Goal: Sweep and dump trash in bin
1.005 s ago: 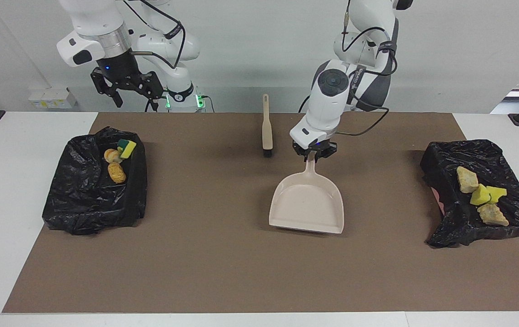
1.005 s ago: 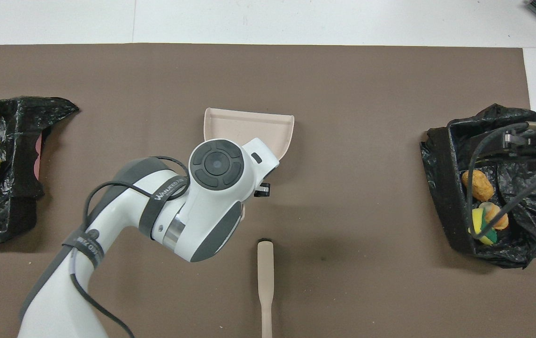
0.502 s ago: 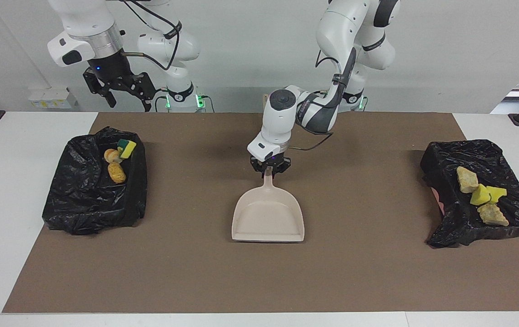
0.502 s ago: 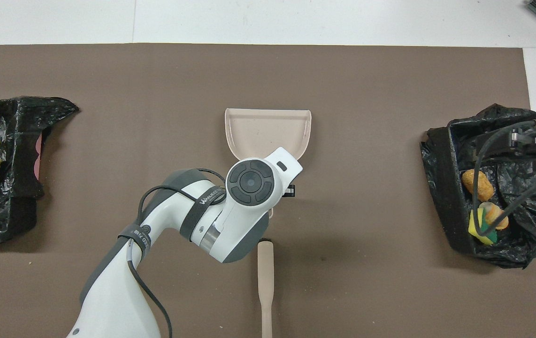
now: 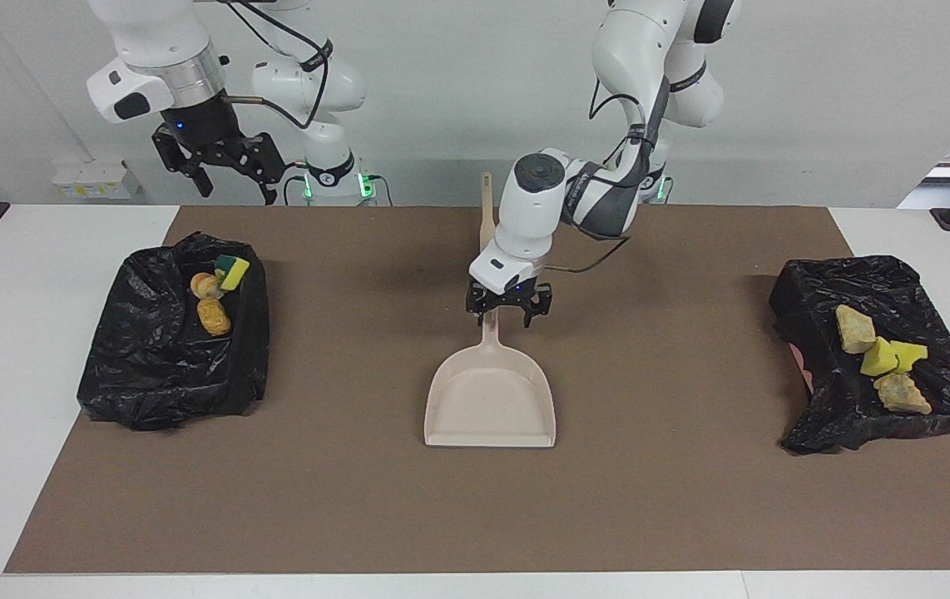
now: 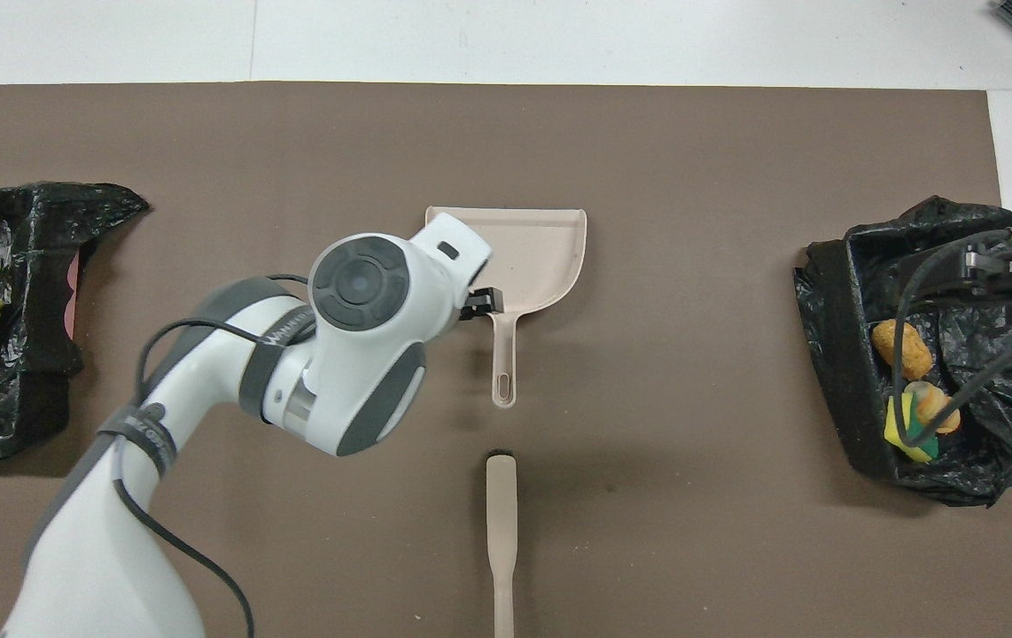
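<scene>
Beige dustpan [image 5: 491, 398] is released beneath the opened left end effector [image 5: 508, 312], handle toward the robots; the right end effector [image 5: 221, 166], open, is parked.

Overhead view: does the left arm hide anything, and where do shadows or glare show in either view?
Overhead view: the left arm's wrist covers a corner of the dustpan and most of the left gripper. Facing view: that gripper shows open above the dustpan's handle; soft shadows lie on the brown mat near the brush. Both views: the black bags glint faintly.
</scene>
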You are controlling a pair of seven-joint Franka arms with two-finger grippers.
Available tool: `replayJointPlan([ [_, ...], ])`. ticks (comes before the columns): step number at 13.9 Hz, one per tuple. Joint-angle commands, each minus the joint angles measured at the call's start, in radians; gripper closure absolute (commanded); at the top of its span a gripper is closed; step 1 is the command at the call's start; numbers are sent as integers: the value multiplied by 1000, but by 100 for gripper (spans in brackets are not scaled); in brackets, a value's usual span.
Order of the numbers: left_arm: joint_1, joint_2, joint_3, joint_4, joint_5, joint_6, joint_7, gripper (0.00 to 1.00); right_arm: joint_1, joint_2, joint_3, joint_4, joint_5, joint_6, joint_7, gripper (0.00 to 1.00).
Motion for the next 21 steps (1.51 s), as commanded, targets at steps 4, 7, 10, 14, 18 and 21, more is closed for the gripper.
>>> replayJointPlan([
  [4, 194, -16, -6, 38, -10, -83, 297, 0, -16, -21, 1, -22, 21, 2, -19, 0],
  [7, 294, -42, -4, 63, -10, -154, 477, 0, -16, -21, 1, -22, 21, 2, -19, 0],
  [10, 373, -94, -4, 94, 0, -235, 582, 0, -16, -21, 1, -22, 22, 2, -19, 0],
  [14, 476, -125, 8, 172, 13, -413, 625, 0, -14, -21, 2, -22, 24, 4, -23, 0],
  [18, 495, -206, 51, 184, 14, -542, 610, 0, -14, -21, 2, -22, 24, 4, -17, 0],
  [21, 499, -237, 89, 186, 14, -602, 608, 0, -14, -19, 1, -25, 24, 5, -15, 0],
])
